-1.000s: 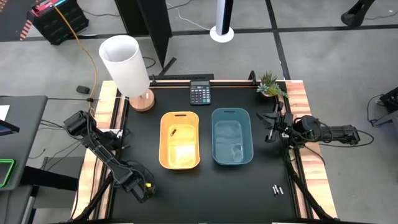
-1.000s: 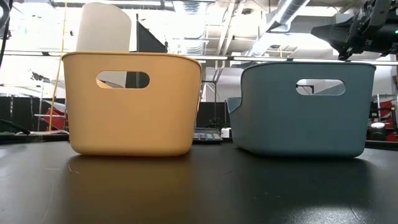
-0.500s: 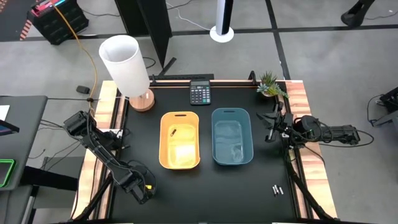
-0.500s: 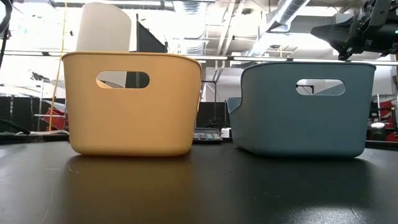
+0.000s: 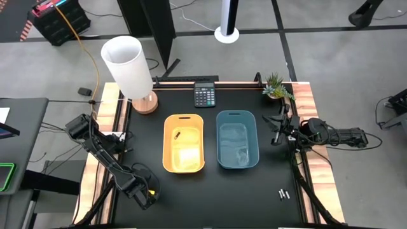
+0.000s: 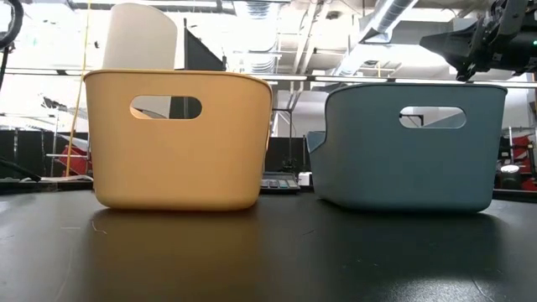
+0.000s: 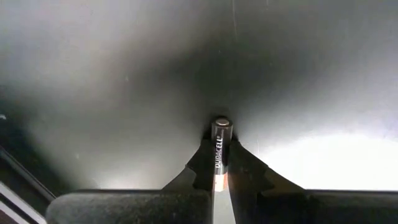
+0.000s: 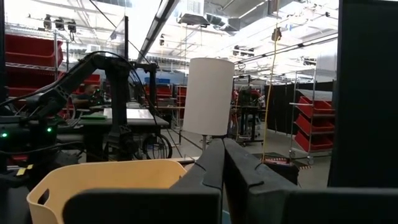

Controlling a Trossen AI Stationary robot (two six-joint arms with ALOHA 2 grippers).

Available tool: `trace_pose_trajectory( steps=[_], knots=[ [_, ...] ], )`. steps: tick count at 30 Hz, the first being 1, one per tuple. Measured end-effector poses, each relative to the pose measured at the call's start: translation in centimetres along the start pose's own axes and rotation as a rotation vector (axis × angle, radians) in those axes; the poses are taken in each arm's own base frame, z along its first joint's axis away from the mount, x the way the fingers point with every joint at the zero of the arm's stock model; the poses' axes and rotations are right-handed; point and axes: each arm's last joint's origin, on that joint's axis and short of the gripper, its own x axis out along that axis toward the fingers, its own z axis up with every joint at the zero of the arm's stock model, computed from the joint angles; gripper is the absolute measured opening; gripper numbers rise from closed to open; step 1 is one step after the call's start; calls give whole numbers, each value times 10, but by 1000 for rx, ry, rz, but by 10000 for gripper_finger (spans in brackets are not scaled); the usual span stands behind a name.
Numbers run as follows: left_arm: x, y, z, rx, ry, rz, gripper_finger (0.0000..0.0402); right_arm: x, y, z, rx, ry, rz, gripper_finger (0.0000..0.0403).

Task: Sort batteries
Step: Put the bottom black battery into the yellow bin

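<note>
Battery (image 7: 220, 149) pinched upright in my left gripper (image 5: 145, 194), jaws closed on it low over the worktop (image 5: 210, 191) near its front left corner, my right gripper (image 8: 222, 163) parked beside the blue bin (image 5: 237, 139), jaws closed on nothing.

The surface (image 5: 210, 191) is matte black with pale wood edging along both sides; it stands on a grey concrete floor (image 5: 331, 57) crossed by dark lines; a tall white cylindrical lamp (image 5: 127, 63) on a round wooden base sits at one far corner, a small potted plant (image 5: 275, 86) at the other; beyond, red storage bins (image 8: 37, 59) fill shelving; bright ceiling lights (image 6: 277, 25) and ductwork hang overhead.
</note>
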Motion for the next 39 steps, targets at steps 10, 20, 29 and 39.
trace_pose_trajectory(
  steps=[10, 20, 29, 39],
  knots=[
    [-11, -8, -5, 38, 16, -27, 14, 0, 0, 0, 0, -1, 0, 24],
    [-63, -21, -16, 109, -35, -91, 14, 0, 0, 0, 1, -3, -1, 24],
    [-152, -28, 21, 110, -517, -166, 14, 0, 0, 0, 2, -5, -1, 24],
    [-181, -41, 150, 297, -665, 0, 14, 0, 0, 0, 2, -4, -1, 24]
  ],
)
